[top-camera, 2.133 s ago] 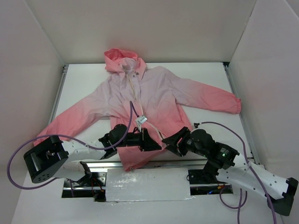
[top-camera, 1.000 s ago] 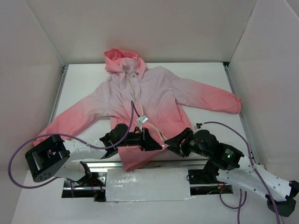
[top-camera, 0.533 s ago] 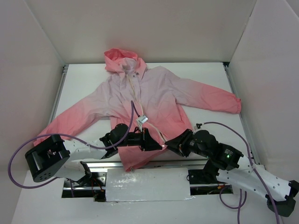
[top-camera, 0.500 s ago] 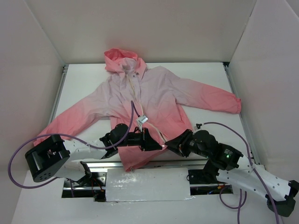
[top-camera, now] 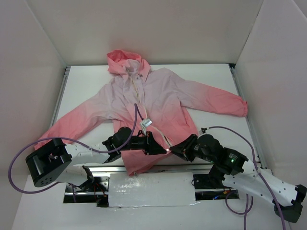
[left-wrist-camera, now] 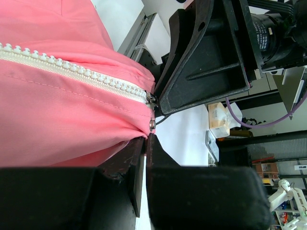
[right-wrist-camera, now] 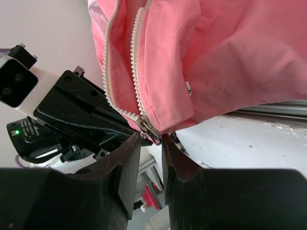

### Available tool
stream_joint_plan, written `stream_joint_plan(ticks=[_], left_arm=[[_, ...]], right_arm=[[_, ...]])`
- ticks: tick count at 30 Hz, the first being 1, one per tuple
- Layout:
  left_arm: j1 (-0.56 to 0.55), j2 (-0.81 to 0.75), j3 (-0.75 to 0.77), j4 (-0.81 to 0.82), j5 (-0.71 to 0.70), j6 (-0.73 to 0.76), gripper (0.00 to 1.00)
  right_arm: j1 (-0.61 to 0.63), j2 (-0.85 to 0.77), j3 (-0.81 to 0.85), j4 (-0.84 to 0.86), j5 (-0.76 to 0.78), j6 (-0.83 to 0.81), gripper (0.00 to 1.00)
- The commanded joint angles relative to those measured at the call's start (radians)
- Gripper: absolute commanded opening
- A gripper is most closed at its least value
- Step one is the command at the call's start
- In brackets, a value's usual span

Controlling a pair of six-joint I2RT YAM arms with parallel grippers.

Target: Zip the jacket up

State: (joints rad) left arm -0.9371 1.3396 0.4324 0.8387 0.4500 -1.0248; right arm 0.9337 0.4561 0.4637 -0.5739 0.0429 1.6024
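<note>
Starts at the slider (right-wrist-camera: 144, 125), seated at the very foot of the zipper (top-camera: 139, 103), on the coral hem nearest the arm bases. Brackets that slider with the right gripper (right-wrist-camera: 151, 140), fingers still part open around it, as far as the right wrist view lets one judge. Holds the hem cloth just left of the slider with the left gripper (left-wrist-camera: 145, 141), fingers pressed tight on a fold of pink fabric.

Shows both tooth rows meeting in the slider and parting directly beyond it. Reads, then, as engaged at the bottom but barely begun. Leaves nearly the whole run from slider to collar to be closed, with the hem needing to be kept taut against the pull.

Beyond the slider, finds the jacket (top-camera: 158, 96) lying flat and front-up on the table (top-camera: 211, 76), sleeves spread out to either side of the slider's line. Runs hem to hood away from the slider, long axis near to far, leaning a little left toward the top. Points the hood (top-camera: 125, 60) at the far wall, farthest of all from the slider.
</note>
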Motion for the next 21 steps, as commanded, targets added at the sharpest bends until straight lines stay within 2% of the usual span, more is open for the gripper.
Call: stream_joint_plan(ticks=[1,21], left_arm=[[0.001,-0.023,0.031,0.069,0.023,0.012,0.0],[0.001,-0.014,0.029,0.074,0.021,0.014,0.0]], right_arm=[[0.008,0.001,0.006,0.039,0.025,-0.01,0.32],[0.007,-0.014,0.061,-0.021,0.032,-0.042,0.32]])
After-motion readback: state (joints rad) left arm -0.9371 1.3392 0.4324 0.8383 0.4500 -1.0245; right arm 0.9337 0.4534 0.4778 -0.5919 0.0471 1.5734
